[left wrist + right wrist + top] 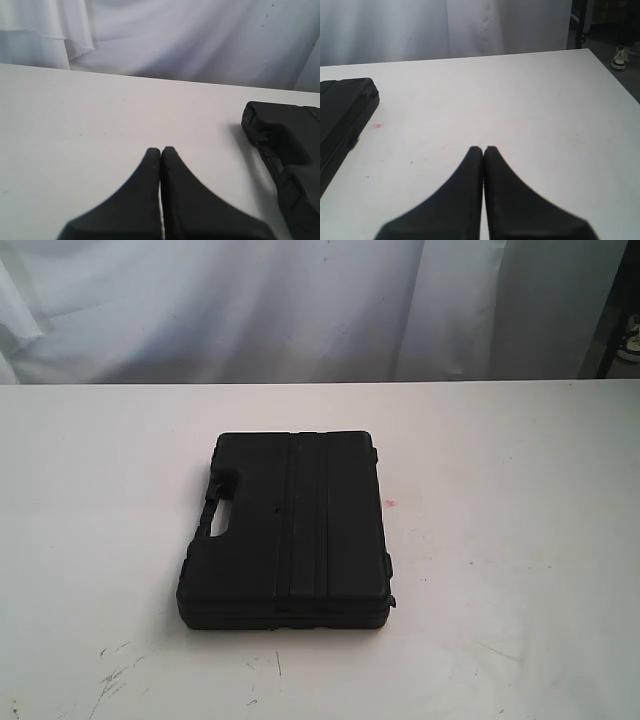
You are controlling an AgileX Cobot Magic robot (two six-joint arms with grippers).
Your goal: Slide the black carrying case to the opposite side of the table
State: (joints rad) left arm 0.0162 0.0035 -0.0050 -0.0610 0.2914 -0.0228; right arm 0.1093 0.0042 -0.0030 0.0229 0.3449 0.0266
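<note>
You see the case (285,530) flat near the middle of the white table (520,540), scratches (115,675) in the foreground, white curtain (300,300) behind. Your left gripper (161,150) and right gripper (483,149) have fingers pressed together, empty.

No text, label, brand, number or sign can be read in any of the three views. The case (290,530) is seen as plain matte black, and the table (520,490) as plain white, marked only by faint scratches (115,675) and a small red spot (390,503).
</note>
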